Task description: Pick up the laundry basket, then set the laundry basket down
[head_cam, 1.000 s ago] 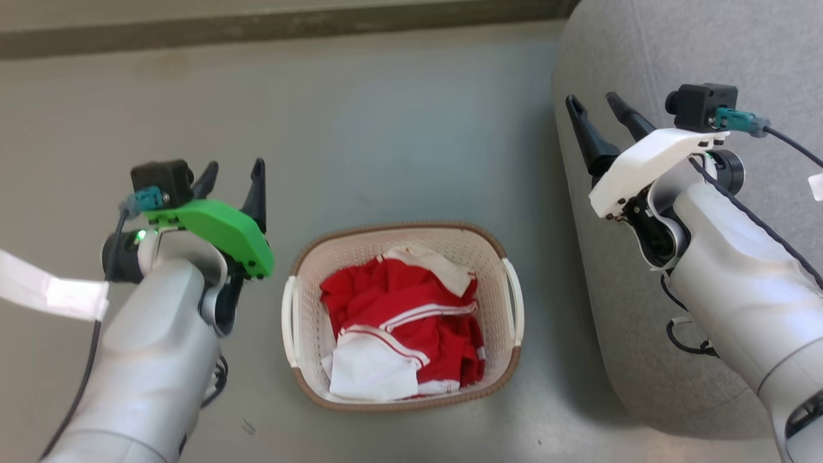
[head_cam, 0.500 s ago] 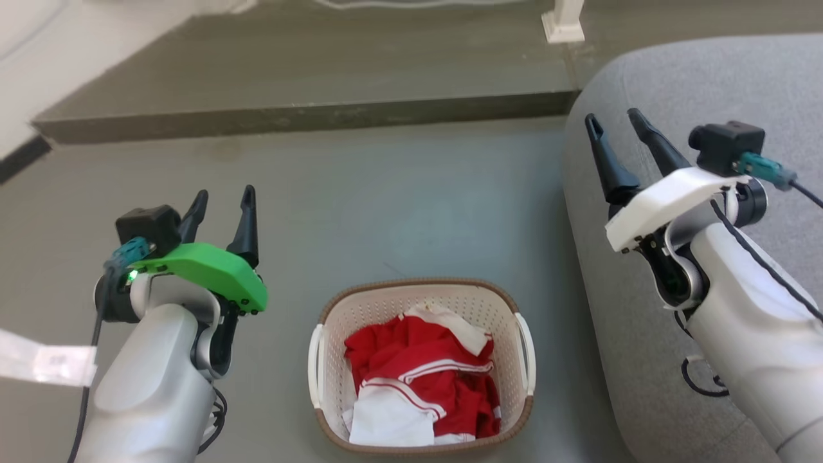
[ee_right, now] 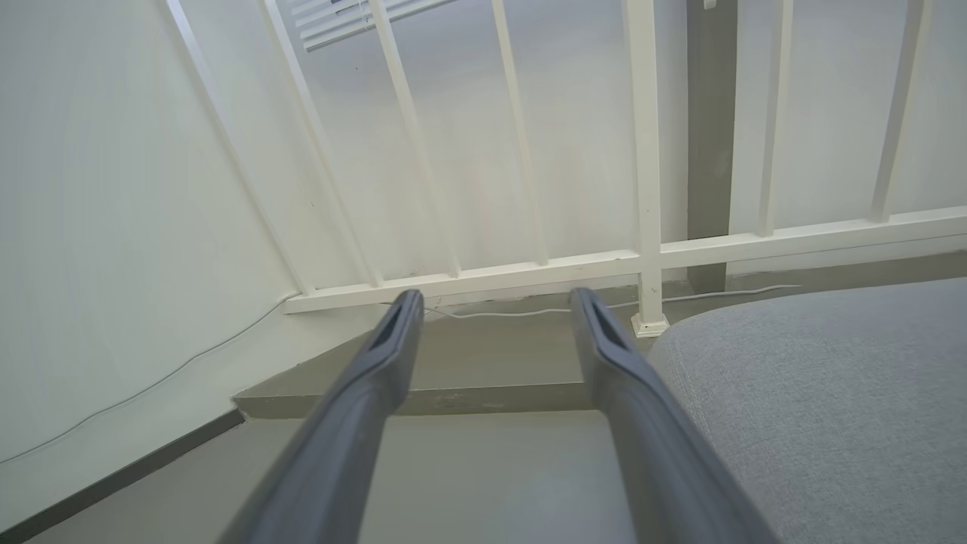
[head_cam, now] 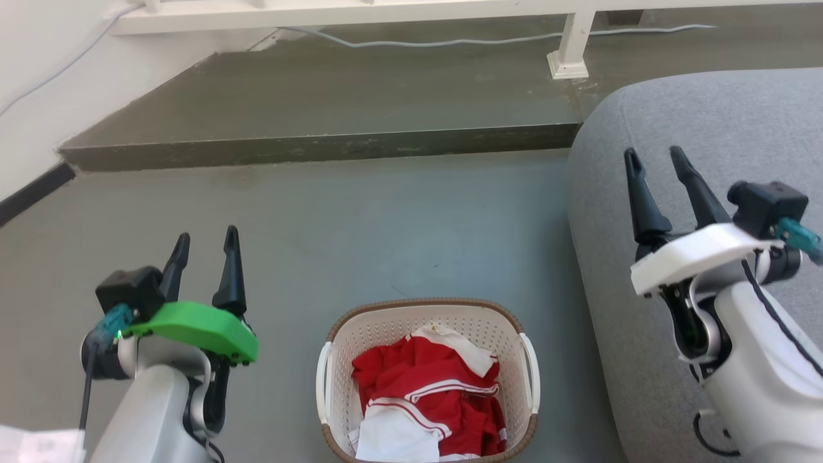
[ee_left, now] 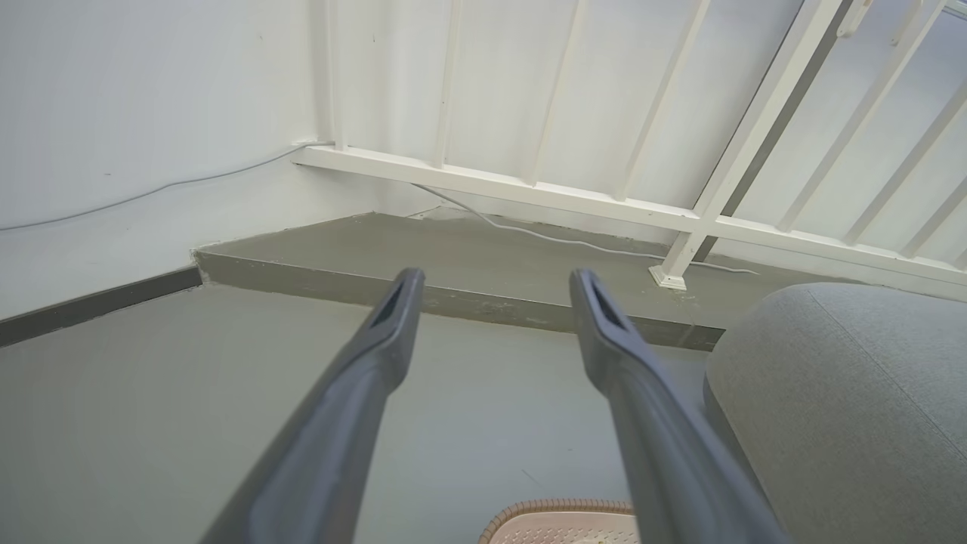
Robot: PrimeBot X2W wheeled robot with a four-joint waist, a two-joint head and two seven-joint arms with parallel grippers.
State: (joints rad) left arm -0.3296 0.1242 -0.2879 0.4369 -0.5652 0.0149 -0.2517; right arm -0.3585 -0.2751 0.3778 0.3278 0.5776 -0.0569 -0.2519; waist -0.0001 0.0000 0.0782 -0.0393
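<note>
I'm watching the grey floor (head_cam: 398, 225) stretching ahead of the left gripper (head_cam: 207, 235) and the right gripper (head_cam: 654, 153), running up to a raised concrete step (head_cam: 321, 145) well beyond both sets of fingertips. A grey upholstered seat (head_cam: 707, 116) is lying beneath the right gripper and out to its right. In the right wrist view it is showing just beside that gripper's right-hand finger. A white railing (head_cam: 360, 13) is standing on the step, far ahead of the fingers, with one post foot (head_cam: 569, 61) planted there.

The laundry basket (head_cam: 421, 301) is sitting upright on the floor between my two arms, behind the fingertips and level with the wrists (its near edge is running off the bottom of the head view). It is resting near the seat, with a strip of floor between them, and neither gripper is touching it. Its brown rim is peeking in at the bottom of the left wrist view, under the left gripper's right-hand finger. Red and white clothes (head_cam: 431, 392) are lying bunched inside.

The left gripper is holding its two fingers parted with a clear gap, and nothing is sitting between them. The right gripper is doing the same, spread about as wide and gripping nothing. Both are pointing roughly level and away from the basket. A thin pale cable (head_cam: 482, 40) is trailing along the step, far beyond the fingertips.
</note>
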